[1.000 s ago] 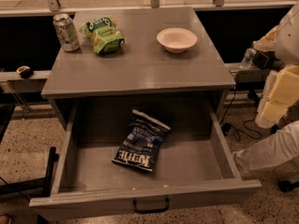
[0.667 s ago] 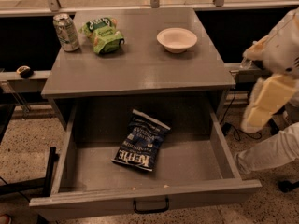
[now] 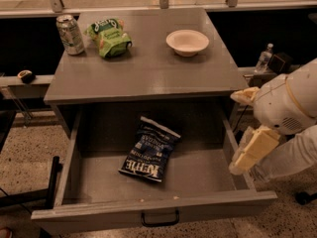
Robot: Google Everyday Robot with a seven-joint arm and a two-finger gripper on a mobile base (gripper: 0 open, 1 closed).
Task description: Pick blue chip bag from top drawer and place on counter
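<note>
The blue chip bag [image 3: 148, 150] lies flat on the floor of the open top drawer [image 3: 148, 209], a little left of the middle, with its white lettering facing up. The drawer is pulled fully out, and its dark handle [image 3: 159, 218] shows on the front panel. The counter [image 3: 148, 66] is the grey top of the cabinet above it. My gripper [image 3: 245, 157] hangs at the drawer's right wall, over the rim, to the right of the bag and apart from it. It holds nothing that I can see.
On the counter stand a soda can [image 3: 70, 34] at the back left, a green snack bag [image 3: 110, 36] beside it and a white bowl [image 3: 187, 41] at the back right. My white arm [image 3: 290, 110] fills the right side. A water bottle [image 3: 264, 58] stands behind it.
My arm has swung left and down, bringing the gripper from beside the cabinet to the drawer's right wall. The bag has not moved.
</note>
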